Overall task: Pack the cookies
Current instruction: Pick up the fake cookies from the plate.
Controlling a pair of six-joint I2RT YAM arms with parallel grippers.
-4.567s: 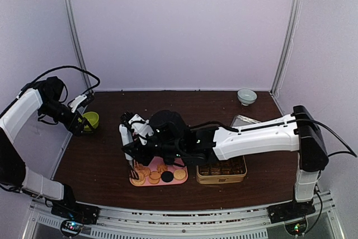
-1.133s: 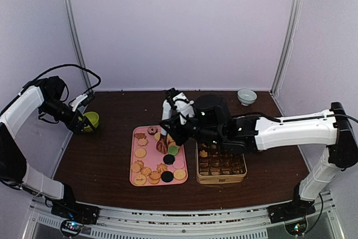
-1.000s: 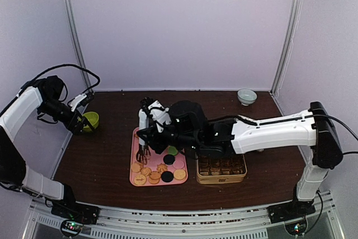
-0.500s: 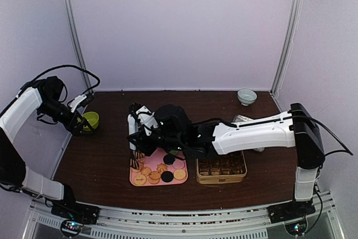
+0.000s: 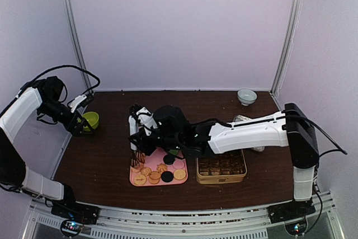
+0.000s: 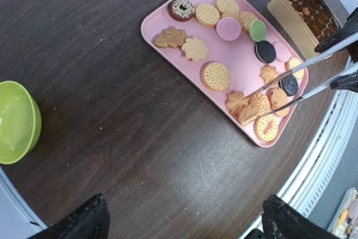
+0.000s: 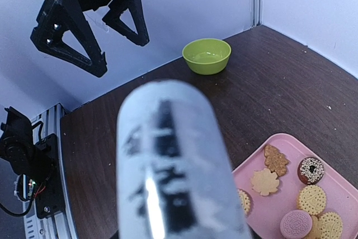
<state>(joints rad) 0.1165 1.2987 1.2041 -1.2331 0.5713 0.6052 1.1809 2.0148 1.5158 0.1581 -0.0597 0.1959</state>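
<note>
Step in hand: A pick from the pink tray (image 6: 240, 60) is judged to be under way. The metal tongs (image 6: 313, 60) are set astride a swirl cookie (image 6: 254, 107) in the tray's near-left part.
Right gripper (image 6: 344, 59): Its fingers are clamped on the tongs' two arms, whose tips stand slightly parted.
Left gripper (image 7: 120, 54): It is held aside by the green bowl (image 6: 19, 121), fingers wide apart, nothing held.
Cookies (image 6: 215, 75): They are spread over the tray. Some appear to be lodged already in the gold tin (image 6: 285, 19) just right of it.
Handling advised: The tips are to be closed gently on the swirl cookie alone, as its neighbours touch it. A straight lift is advised before travel.
Edges: The tray's left rim lies just beside the chosen cookie.
Open room: Bare table (image 6: 112, 138) is seen between tray and bowl. The route to the tin passes over other cookies.
</note>
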